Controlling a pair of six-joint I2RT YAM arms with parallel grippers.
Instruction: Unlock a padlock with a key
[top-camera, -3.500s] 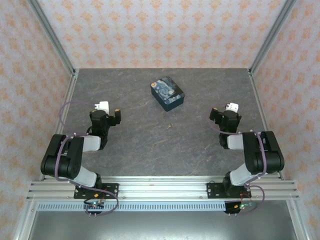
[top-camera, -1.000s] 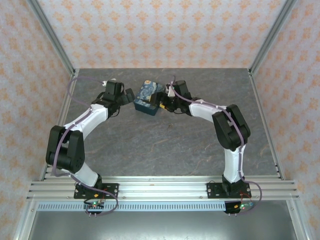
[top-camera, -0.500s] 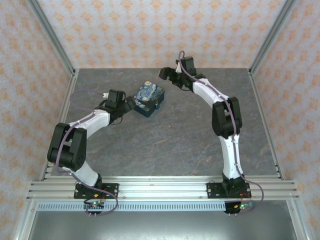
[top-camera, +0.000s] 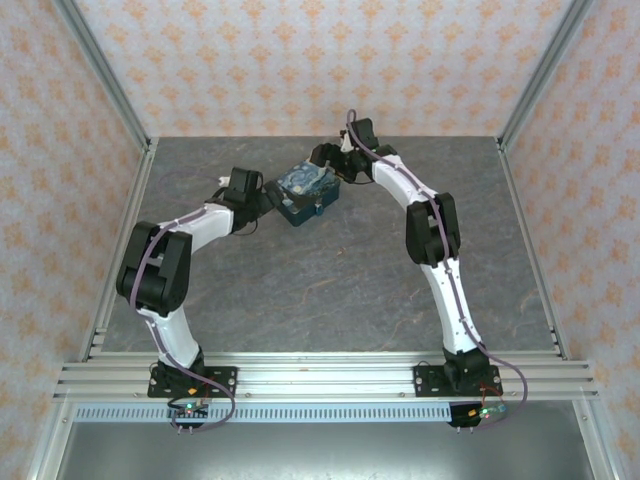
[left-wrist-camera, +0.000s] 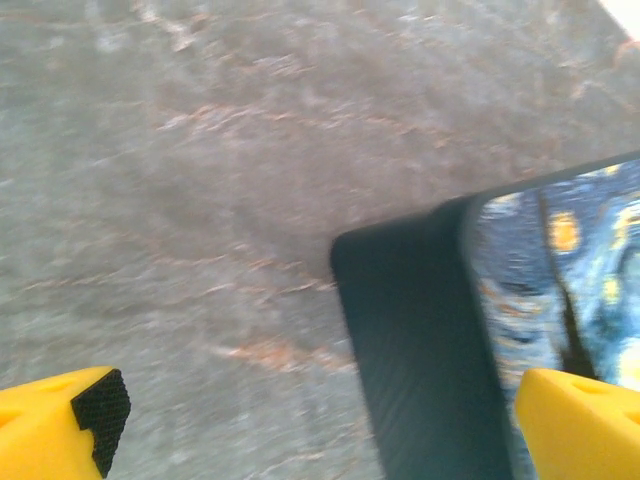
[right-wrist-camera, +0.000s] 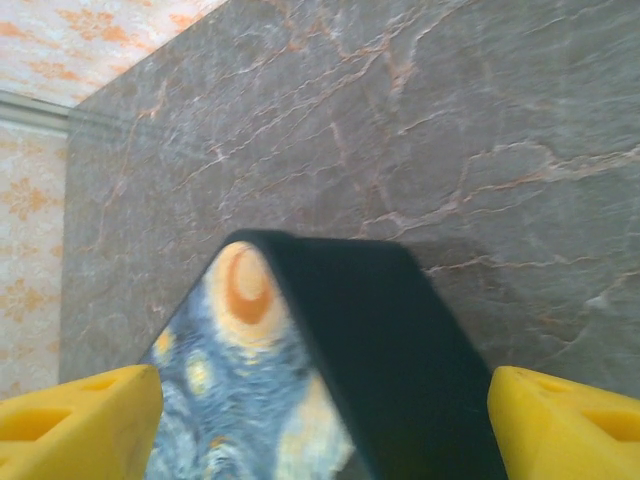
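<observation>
Top external — box (top-camera: 306, 190) beside left hand (top-camera: 268, 196).

The box (top-camera: 308, 192) sat on the table (top-camera: 330, 290), toward the far middle. The left gripper (top-camera: 264, 201) was just beside the box's left side, and the right gripper (top-camera: 330, 163) just behind its far edge (each had a box corner between its fingers).

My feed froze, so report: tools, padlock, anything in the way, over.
Left tool open, straddling the box's edge. Right tool open over its far corner. Nothing gripped, box closed.
</observation>
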